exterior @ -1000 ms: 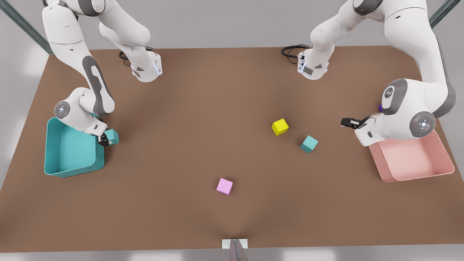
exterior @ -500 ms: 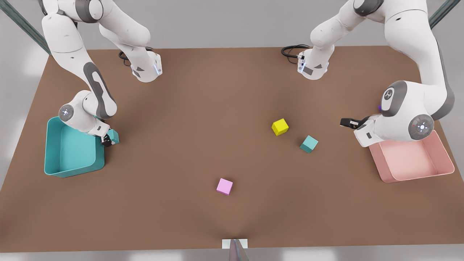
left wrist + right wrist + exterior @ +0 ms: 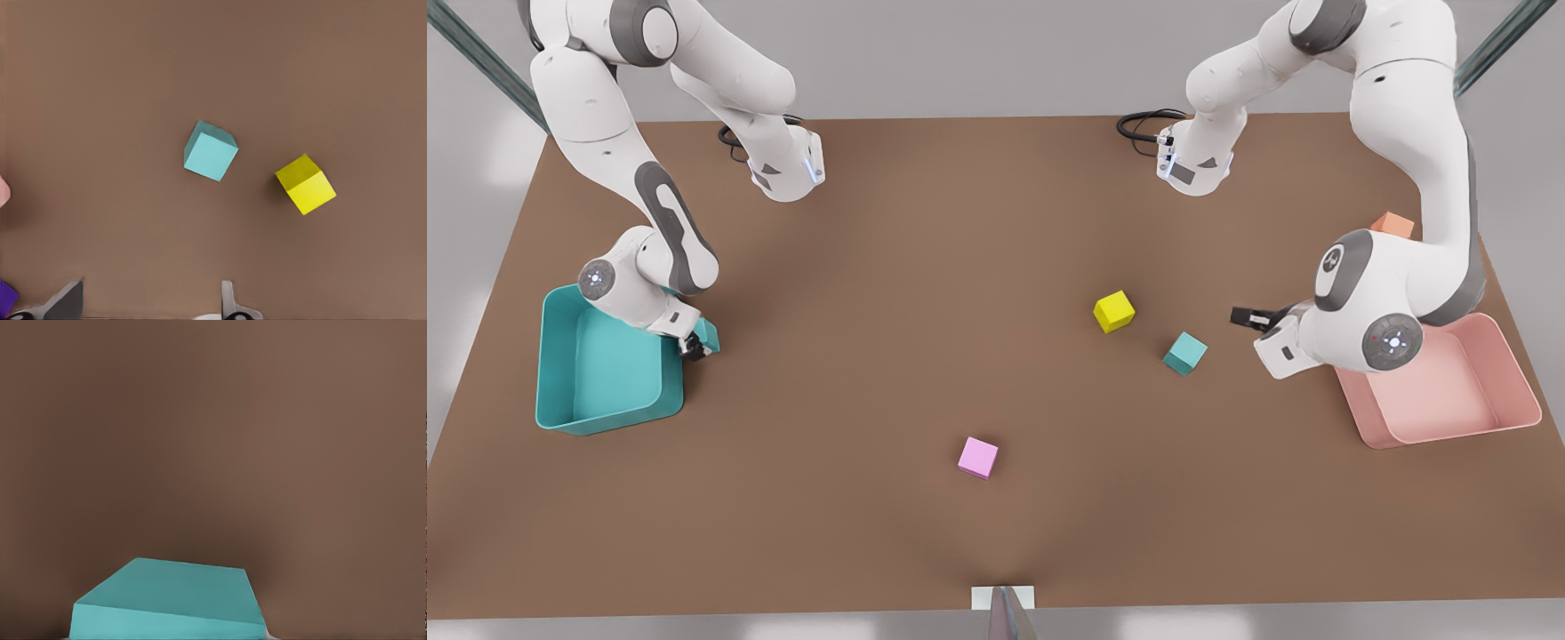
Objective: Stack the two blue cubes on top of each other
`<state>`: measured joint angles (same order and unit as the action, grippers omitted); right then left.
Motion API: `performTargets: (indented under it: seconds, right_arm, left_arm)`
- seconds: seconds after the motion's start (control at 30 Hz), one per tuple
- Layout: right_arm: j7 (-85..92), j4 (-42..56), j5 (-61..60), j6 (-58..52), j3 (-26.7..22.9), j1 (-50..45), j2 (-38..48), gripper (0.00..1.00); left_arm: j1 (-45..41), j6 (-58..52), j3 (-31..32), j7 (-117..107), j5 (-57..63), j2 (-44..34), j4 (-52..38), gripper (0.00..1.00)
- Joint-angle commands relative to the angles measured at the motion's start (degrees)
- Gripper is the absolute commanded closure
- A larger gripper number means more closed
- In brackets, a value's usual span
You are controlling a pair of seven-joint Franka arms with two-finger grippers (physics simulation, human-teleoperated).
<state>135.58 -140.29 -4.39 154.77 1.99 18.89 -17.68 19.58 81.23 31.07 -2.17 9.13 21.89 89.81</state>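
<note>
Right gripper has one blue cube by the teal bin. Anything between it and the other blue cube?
Nothing visible: bare table lies between the held blue cube, in the right gripper, and the free blue cube. The yellow cube sits beside the free one, apart, off the line; the open left gripper hovers just beyond.

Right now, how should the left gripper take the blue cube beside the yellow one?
Come straight down on the loose blue cube and pinch two opposite side faces. It lies flat but turned askew, so rotate the left gripper to match. The yellow cube stands apart, leaving finger room.
</note>
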Motion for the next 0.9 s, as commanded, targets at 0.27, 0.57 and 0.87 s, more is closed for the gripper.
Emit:
performTargets:
  seconds: [0.27,0.57,0.87]
  right_arm:
    - [-0.6,-0.1,-1.9,0.0,1.4,-0.3,1.0,0.34]
    - [-20.4,-2.5,-10.3,-2.1,10.8,-12.7,6.8,0.33]
    - [-51.9,11.8,-20.2,-1.8,10.2,-45.8,-1.2,0.33]
  left_arm:
    - [-28.8,44.5,-35.9,-58.1,-16.9,-12.8,35.1,0.00]
    - [-31.7,57.8,-35.9,-79.1,-22.6,-9.5,37.4,0.00]
    - [-32.1,59.1,-35.9,-58.0,-24.7,-7.5,41.5,0.00]
